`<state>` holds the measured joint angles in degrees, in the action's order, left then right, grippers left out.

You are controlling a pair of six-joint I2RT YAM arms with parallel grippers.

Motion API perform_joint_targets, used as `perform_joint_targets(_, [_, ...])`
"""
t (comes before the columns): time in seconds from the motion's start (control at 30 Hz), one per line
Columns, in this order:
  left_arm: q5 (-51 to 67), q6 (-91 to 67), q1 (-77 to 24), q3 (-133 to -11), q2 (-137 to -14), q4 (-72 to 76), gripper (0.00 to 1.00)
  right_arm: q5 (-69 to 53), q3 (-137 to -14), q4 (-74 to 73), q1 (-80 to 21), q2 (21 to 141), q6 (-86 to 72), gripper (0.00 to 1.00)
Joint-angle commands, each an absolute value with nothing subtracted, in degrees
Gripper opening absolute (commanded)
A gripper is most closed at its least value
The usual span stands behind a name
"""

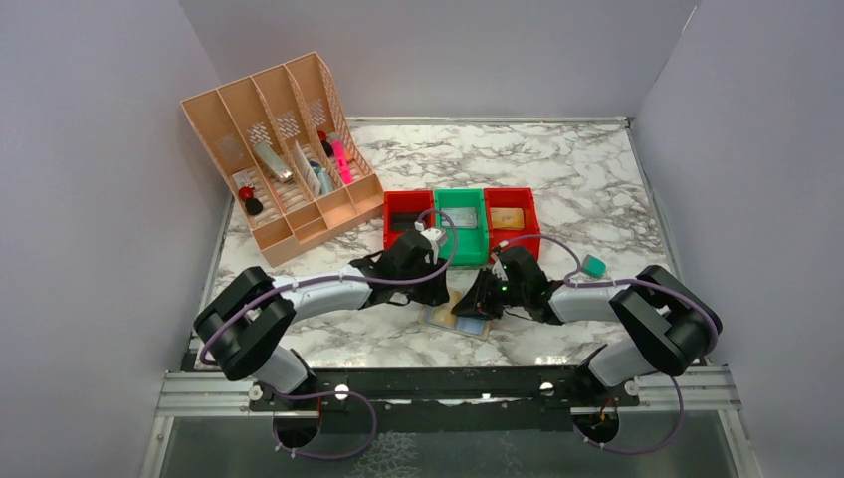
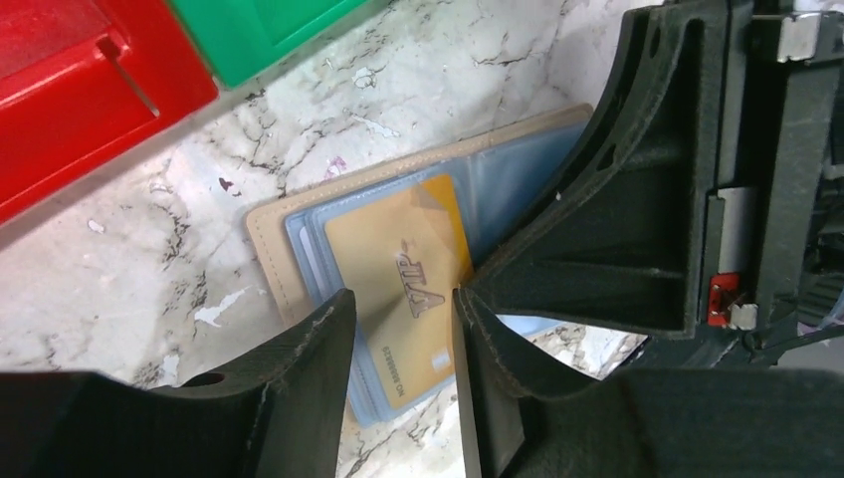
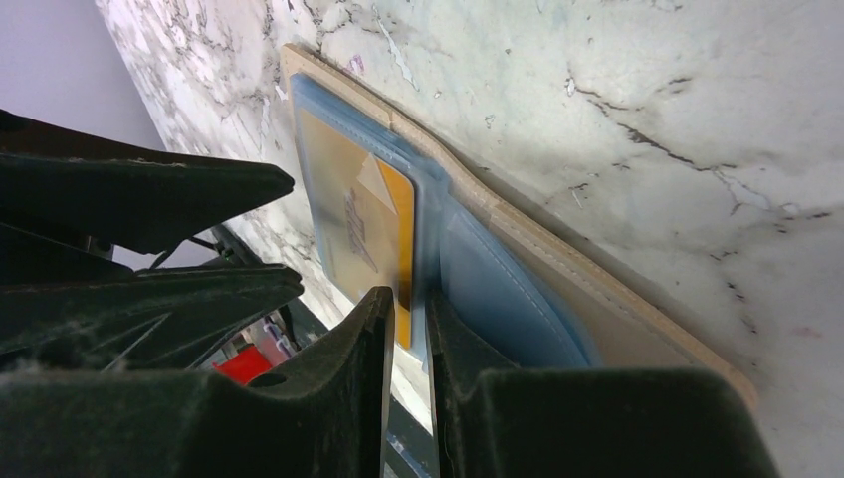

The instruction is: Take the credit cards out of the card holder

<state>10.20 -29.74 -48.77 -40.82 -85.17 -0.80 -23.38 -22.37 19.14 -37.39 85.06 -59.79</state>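
Note:
The card holder point(image 1: 468, 324) lies open on the marble table, tan rim point(image 2: 267, 239) and pale blue-grey panels point(image 3: 498, 289) facing up. A gold card point(image 2: 398, 259) marked VIP sits in its left sleeve, with a bare orange strip point(image 3: 398, 229) showing toward the fold. My left gripper point(image 2: 401, 297) is open, its tips just above the gold card. My right gripper point(image 3: 408, 299) is almost shut, with only a narrow slit between the jaws, and its tips are on the holder at the card's exposed edge by the fold. Both grippers meet over the holder in the top view, the left point(image 1: 443, 289) and the right point(image 1: 478, 299).
Three small bins stand just behind the holder: red point(image 1: 409, 214), green point(image 1: 460, 214), red point(image 1: 511, 214), each with a card-like item inside. A peach desk organiser point(image 1: 279, 159) with pens and other items stands at the back left. A small teal object point(image 1: 594, 265) lies to the right.

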Motion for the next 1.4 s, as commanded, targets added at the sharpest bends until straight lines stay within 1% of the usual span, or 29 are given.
perform_joint_targets(0.0, [9.5,-29.7,-49.0,-42.9,-88.4,-3.0,0.41,-16.3,-22.8,15.2,-37.1,86.2,-58.3,0.24])
perform_joint_targets(0.07, [10.9,-30.3,-49.1,-42.4,-89.6,-3.0,0.33,-16.5,-22.8,15.3,-37.1,86.7,-58.5,0.24])
perform_joint_targets(0.2, [12.7,-30.0,-49.8,-40.9,-89.6,-2.9,0.22,-18.6,-23.3,17.0,-37.1,87.8,-58.8,0.24])
perform_joint_targets(0.3, [13.2,-29.9,-49.9,-39.8,-89.0,-3.0,0.17,-19.6,-23.2,18.6,-37.1,87.7,-59.2,0.24])
perform_joint_targets(0.37, [13.3,-30.3,-49.8,-39.1,-88.7,-3.0,0.16,-20.5,-22.8,20.7,-37.1,87.5,-59.8,0.24])
perform_joint_targets(0.5, [13.2,-30.7,-50.0,-38.0,-88.4,-2.7,0.15,-21.9,-23.1,24.2,-37.1,88.2,-61.6,0.24])
perform_joint_targets(0.6, [12.4,-30.2,-49.9,-38.2,-87.8,-3.1,0.15,-20.5,-24.3,21.1,-37.1,88.8,-61.6,0.24])
perform_joint_targets(0.63, [11.6,-30.0,-50.0,-38.7,-87.2,-3.7,0.17,-19.5,-24.5,20.1,-37.1,88.7,-61.1,0.24])
perform_joint_targets(0.67, [10.6,-29.8,-50.0,-39.2,-86.7,-4.5,0.21,-18.6,-24.8,19.0,-37.1,88.3,-60.4,0.24])
perform_joint_targets(0.73, [8.0,-30.1,-50.0,-40.3,-85.4,-6.2,0.34,-16.9,-25.5,16.2,-37.1,87.5,-59.2,0.24])
perform_joint_targets(0.8, [5.9,-30.4,-49.9,-41.2,-84.5,-7.6,0.42,-16.3,-26.0,14.9,-37.1,87.1,-58.0,0.24])
perform_joint_targets(0.83, [5.1,-30.5,-49.9,-41.6,-84.2,-8.1,0.45,-16.5,-26.3,14.6,-37.1,87.2,-57.4,0.24])
perform_joint_targets(0.93, [4.5,-30.4,-49.9,-42.2,-84.4,-8.1,0.47,-17.9,-27.2,14.7,-37.1,88.1,-55.8,0.23])
perform_joint_targets(1.03, [7.3,-29.7,-49.9,-41.6,-87.2,-7.2,0.47,-19.1,-27.9,15.0,-37.1,89.0,-55.3,0.22])
perform_joint_targets(1.17, [9.9,-30.0,-50.7,-40.5,-91.9,-6.7,0.33,-20.1,-28.2,15.2,-37.1,89.1,-54.9,0.22])
perform_joint_targets(1.27, [9.5,-30.9,-51.7,-39.1,-92.8,-5.6,0.26,-21.0,-28.9,15.0,-37.1,89.0,-54.4,0.24])
perform_joint_targets(1.37, [9.4,-31.7,-51.8,-38.1,-92.2,-5.2,0.22,-21.2,-29.4,14.7,-37.1,89.1,-54.0,0.24])
